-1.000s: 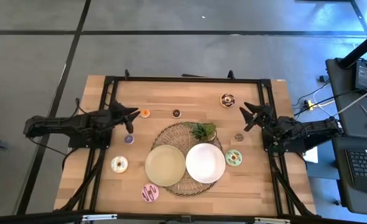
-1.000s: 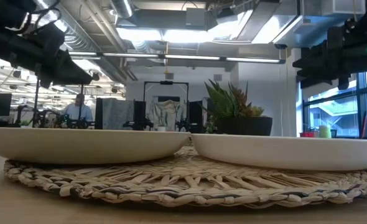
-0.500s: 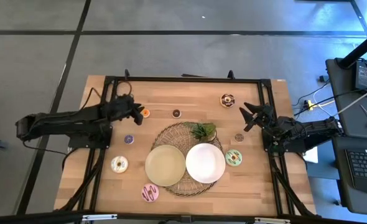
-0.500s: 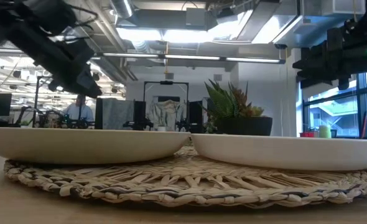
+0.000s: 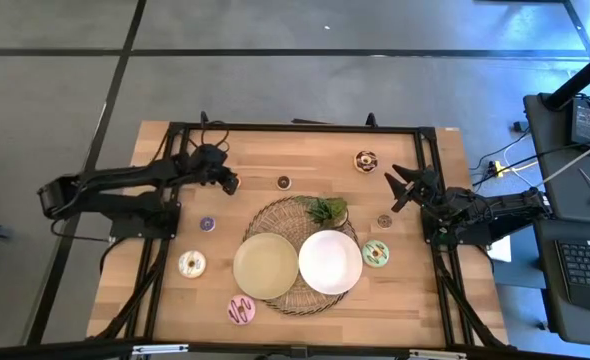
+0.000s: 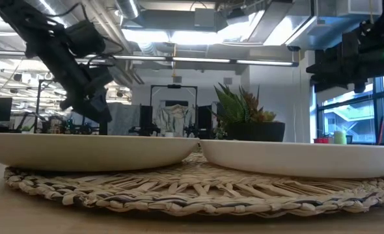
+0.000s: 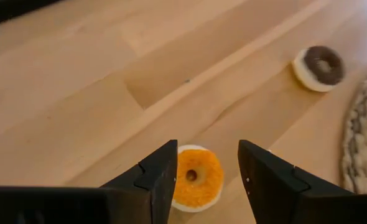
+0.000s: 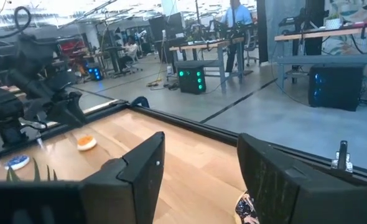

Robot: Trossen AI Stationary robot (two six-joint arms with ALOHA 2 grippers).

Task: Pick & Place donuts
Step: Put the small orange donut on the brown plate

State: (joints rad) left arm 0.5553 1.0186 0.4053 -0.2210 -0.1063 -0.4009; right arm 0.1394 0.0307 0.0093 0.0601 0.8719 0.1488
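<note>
My left gripper [image 7: 205, 180] hangs part open and empty right over the orange donut [image 7: 196, 177], which lies flat on the tabletop [image 5: 305, 150] between my two fingers, the hole facing up. A ring has no long axis, so I judge a straight drop will do. From the plates the donut sits at about ten o'clock. My right gripper [image 5: 407, 186] waits open, well apart.

The left arm [image 6: 68, 62] slanted down behind the left plate [image 6: 88, 151] (its gripper tip just above the rim); the right gripper [image 6: 351, 58] hung above the right plate [image 6: 302, 159].
</note>
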